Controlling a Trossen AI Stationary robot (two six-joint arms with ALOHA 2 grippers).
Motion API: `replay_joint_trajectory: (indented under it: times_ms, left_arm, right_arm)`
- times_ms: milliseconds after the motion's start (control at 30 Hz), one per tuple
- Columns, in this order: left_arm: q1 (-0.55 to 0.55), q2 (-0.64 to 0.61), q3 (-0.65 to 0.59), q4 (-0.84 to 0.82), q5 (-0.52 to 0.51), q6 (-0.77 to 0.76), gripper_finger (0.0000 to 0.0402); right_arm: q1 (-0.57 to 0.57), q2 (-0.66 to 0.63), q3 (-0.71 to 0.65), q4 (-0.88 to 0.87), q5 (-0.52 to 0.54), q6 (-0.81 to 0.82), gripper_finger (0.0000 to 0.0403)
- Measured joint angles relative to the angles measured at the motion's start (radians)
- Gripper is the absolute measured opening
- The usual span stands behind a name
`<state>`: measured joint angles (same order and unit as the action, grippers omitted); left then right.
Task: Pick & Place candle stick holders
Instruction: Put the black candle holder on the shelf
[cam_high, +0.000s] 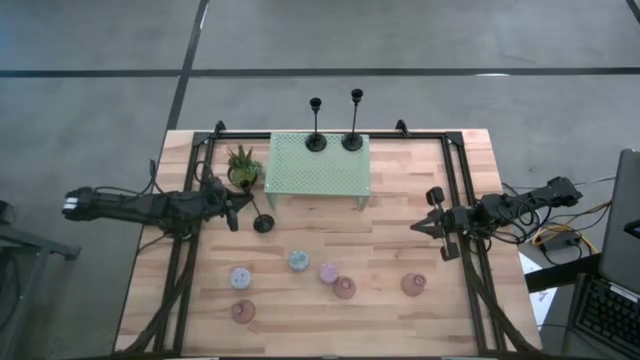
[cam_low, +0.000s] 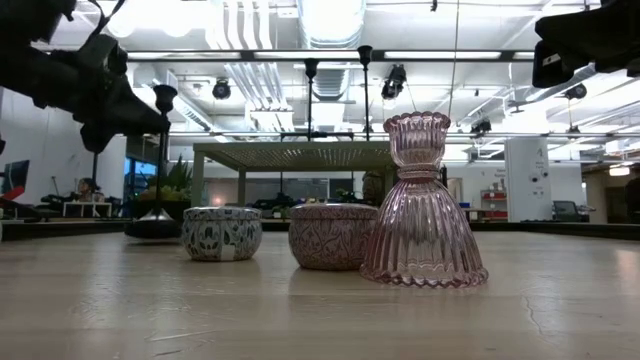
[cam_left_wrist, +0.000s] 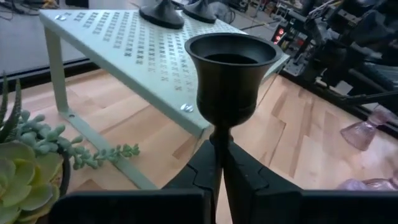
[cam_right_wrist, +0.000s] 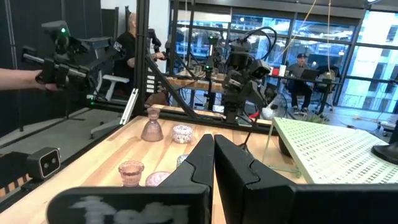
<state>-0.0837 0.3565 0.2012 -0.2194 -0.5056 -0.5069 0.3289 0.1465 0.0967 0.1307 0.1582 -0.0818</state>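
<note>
We see a black candlestick (cam_left_wrist: 230, 81) just ahead of the left end effector (cam_left_wrist: 219, 171), and beyond it a mint-green shelf (cam_high: 319, 166) dotted with perforations. The pale wood-grain counter (cam_high: 390, 225) carries a ribbed pink glass holder (cam_low: 423, 205), a blue-and-white patterned cup (cam_low: 221, 233) and a dusty-pink embossed cup (cam_low: 332, 236).

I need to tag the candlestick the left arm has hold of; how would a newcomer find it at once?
Start at the mint-green shelf at the table's back, then look off its front left corner, beside the potted plant. There a slim black candlestick stands on the wood, its stem clamped by the left gripper. The two other black candlesticks stand on the shelf, untouched.
</note>
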Motion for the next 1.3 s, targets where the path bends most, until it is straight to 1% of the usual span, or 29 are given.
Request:
replay_joint_trajectory:
  times_ms: [133, 200, 333, 400, 500, 567, 633, 767, 833, 867, 1000, 1100, 1200, 1300]
  left_arm:
    - [0.0, -0.001, 0.067, 0.0, 0.066, 0.026, 0.0015]
    - [0.0, 0.0, 0.118, -0.033, 0.093, 0.038, 0.0014]
    - [0.0, 0.004, 0.268, -0.21, 0.117, 0.055, 0.0014]
    - [0.0, 0.01, 0.346, -0.272, 0.106, 0.07, 0.0014]
    - [0.0, 0.024, 0.444, -0.27, 0.084, 0.136, 0.0014]
    - [0.0, 0.044, 0.502, -0.269, 0.033, 0.187, 0.0014]
    - [0.0, 0.073, 0.546, -0.268, -0.051, 0.233, 0.0014]
    - [0.001, 0.15, 0.598, -0.221, -0.263, 0.302, 0.0014]
    - [0.004, 0.194, 0.6, -0.161, -0.335, 0.331, 0.0018]
    - [0.006, 0.215, 0.599, -0.12, -0.35, 0.349, 0.002]
    - [0.023, 0.313, 0.597, 0.039, -0.341, 0.436, 0.0022]
    - [0.051, 0.39, 0.597, 0.145, -0.347, 0.439, 0.0021]
    - [0.094, 0.45, 0.594, 0.187, -0.343, 0.428, 0.0021]
    - [0.153, 0.493, 0.596, 0.203, -0.323, 0.372, 0.0021]
  right_arm:
    - [0.0, 0.0, 0.0, 0.0, 0.0, 0.0, 0.0008]
    - [0.0, 0.0, 0.0, 0.0, 0.0, 0.002, 0.0008]
    - [0.0, 0.0, 0.0, 0.0, 0.0, 0.002, 0.0008]
    - [0.0, 0.0, 0.0, 0.0, 0.0, 0.001, 0.0008]
    - [0.0, 0.0, 0.0, 0.0, 0.0, 0.003, 0.0008]
    - [0.0, 0.0, 0.0, 0.0, 0.0, 0.0, 0.0008]
    - [0.0, 0.0, 0.0, 0.0, 0.0, 0.002, 0.0008]
    - [0.0, 0.0, 0.0, 0.0, 0.0, 0.001, 0.0008]
    - [0.0, 0.0, 0.0, 0.0, 0.0, 0.002, 0.0008]
    - [0.0, 0.0, 0.0, 0.0, 0.0, 0.0, 0.0008]
    - [0.0, 0.0, 0.0, 0.0, 0.0, 0.0, 0.0008]
    - [0.0, 0.0, 0.0, 0.0, 0.0, 0.002, 0.0008]
    - [0.0, 0.0, 0.0, 0.0, 0.0, 0.001, 0.0008]
    - [0.0, 0.0, 0.0, -0.001, 0.0, 0.0, 0.0008]
